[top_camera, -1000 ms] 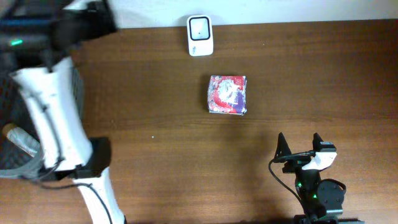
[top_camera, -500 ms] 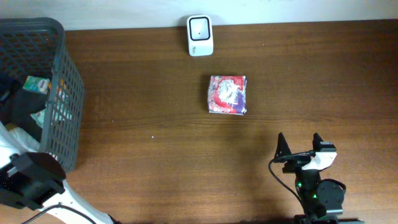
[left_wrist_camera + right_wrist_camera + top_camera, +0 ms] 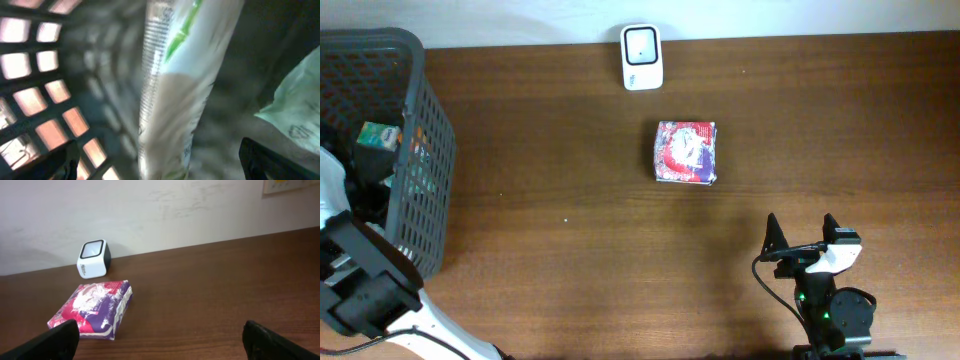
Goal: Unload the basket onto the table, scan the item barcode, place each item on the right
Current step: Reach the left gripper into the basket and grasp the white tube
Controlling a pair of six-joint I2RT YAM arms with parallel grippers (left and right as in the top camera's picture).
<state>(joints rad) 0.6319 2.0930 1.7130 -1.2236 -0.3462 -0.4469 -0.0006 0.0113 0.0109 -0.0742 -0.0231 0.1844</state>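
The item, a red, purple and white packet (image 3: 687, 152), lies flat in the middle of the table, also seen in the right wrist view (image 3: 92, 307). The white barcode scanner (image 3: 642, 56) stands at the back edge behind it (image 3: 93, 258). My right gripper (image 3: 801, 228) rests open at the front right, well short of the packet, nothing between its fingers (image 3: 160, 340). My left gripper (image 3: 160, 165) is open inside the grey basket, close over a long white and green package (image 3: 175, 100). The view is blurred. From overhead, the left jaws are hidden.
A grey mesh basket (image 3: 420, 150) stands at the table's left end, holding a small green box (image 3: 380, 135) and other goods. A pale green bag (image 3: 295, 110) lies right of the long package. The left arm's base (image 3: 365, 295) is at the front left corner.
The left arm, which stretched over the basket a second ago, has swung down to the front left, uncovering the basket. The packet, scanner and right arm have not moved.
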